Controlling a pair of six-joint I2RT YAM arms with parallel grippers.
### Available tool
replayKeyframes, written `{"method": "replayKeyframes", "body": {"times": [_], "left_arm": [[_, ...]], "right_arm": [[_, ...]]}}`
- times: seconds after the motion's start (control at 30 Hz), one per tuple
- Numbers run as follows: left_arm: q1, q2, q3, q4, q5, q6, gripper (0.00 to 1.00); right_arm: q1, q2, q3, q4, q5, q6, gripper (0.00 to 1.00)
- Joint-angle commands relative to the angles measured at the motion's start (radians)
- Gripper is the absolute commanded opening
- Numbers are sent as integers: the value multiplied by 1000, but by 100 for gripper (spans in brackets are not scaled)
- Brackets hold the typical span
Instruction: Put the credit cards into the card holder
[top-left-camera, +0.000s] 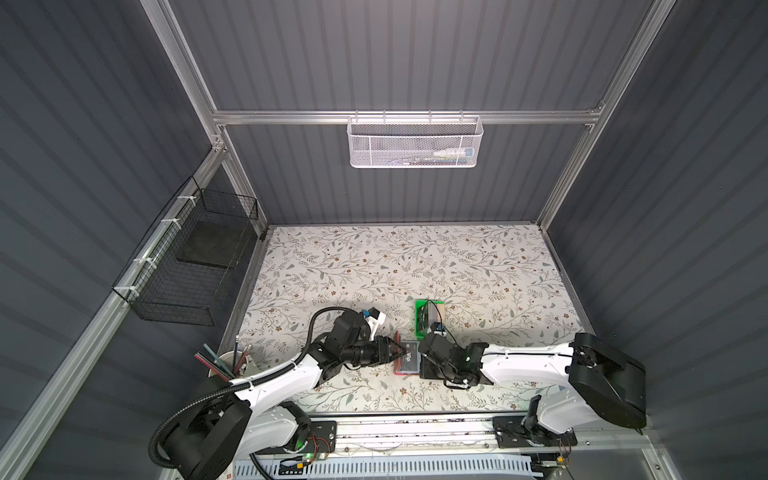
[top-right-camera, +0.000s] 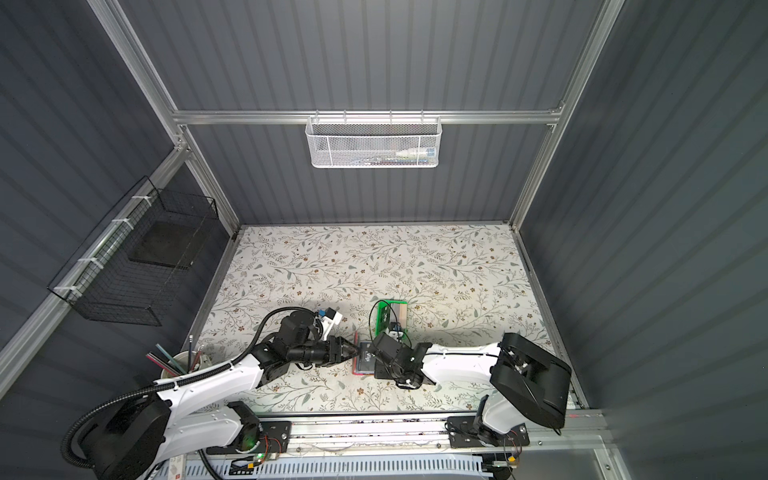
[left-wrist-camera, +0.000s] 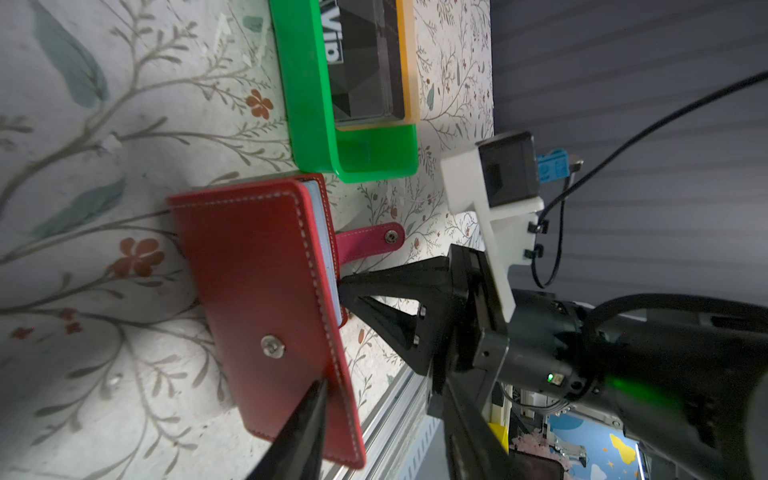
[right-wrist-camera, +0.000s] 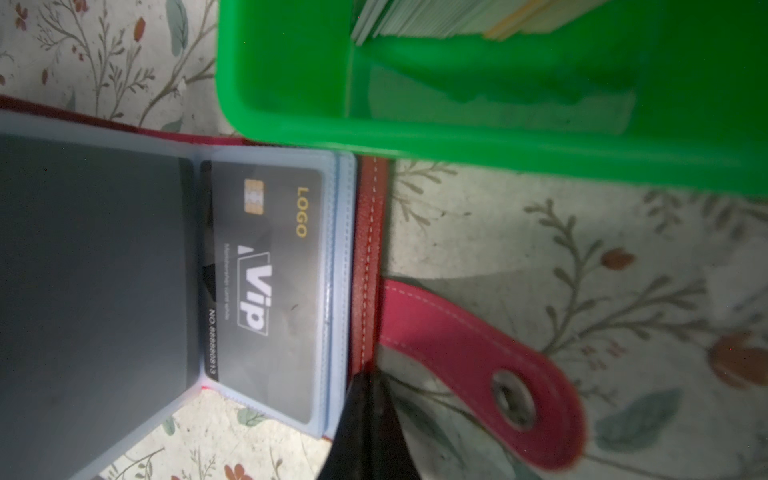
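Observation:
The red card holder (left-wrist-camera: 257, 282) lies open on the floral table, its cover raised on edge. A black Vip credit card (right-wrist-camera: 266, 286) sits in a clear sleeve (right-wrist-camera: 332, 291) on the flat half. It also shows in both top views as the Vip card (top-left-camera: 411, 356) (top-right-camera: 368, 356). My left gripper (left-wrist-camera: 378, 390) is open, with one finger (left-wrist-camera: 307, 415) against the cover's outside and the cover's edge between the jaws. My right gripper (right-wrist-camera: 365, 376) is shut, its tips pressing the holder's red edge beside the snap tab (right-wrist-camera: 478, 365). More credit cards (left-wrist-camera: 365, 62) stand in the green tray (left-wrist-camera: 316, 124).
The green tray (top-left-camera: 430, 316) stands just behind the holder, close to the right wrist. A cup of pencils (top-left-camera: 232, 363) sits at the front left by the left arm. The metal rail (top-left-camera: 415, 428) runs along the table's front edge. A black wire basket (top-left-camera: 187, 266) hangs on the left wall.

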Motion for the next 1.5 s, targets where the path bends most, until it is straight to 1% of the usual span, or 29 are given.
{"method": "replayKeyframes", "body": {"times": [0.0,0.13,0.33,0.43,0.57,0.7,0.77,0.9,1.03,1.13,1.37,1.47], "left_arm": [[-49,41,1,63,-38,-18,47],[-74,86,-7,88,-77,-28,47],[-80,125,-20,68,-126,-14,41],[-85,146,-21,71,-135,-17,39],[-96,168,-21,77,-150,-18,36],[-110,186,-13,69,-162,-18,35],[-120,197,-7,58,-172,-13,34],[-135,224,1,59,-178,-12,34],[-160,248,16,60,-189,-17,33],[-174,252,20,63,-196,-24,33],[-196,255,14,77,-207,-44,33],[-201,262,11,100,-205,-55,33]], "right_arm": [[6,-1,-27,-2,-25,-8,3],[6,-25,-44,14,-29,5,3],[-2,-95,-68,15,-27,18,5],[-13,-126,-76,3,-25,21,7],[-24,-174,-80,-15,-25,22,14],[-35,-220,-75,-44,-12,20,15],[-42,-239,-73,-47,-13,18,17],[-56,-234,-52,-51,-24,5,22],[-67,-183,-15,-60,-38,-6,24],[-69,-144,10,-77,-37,-2,28],[-74,-77,14,-69,-51,20,30],[-75,-59,11,-56,-63,20,34]]}}
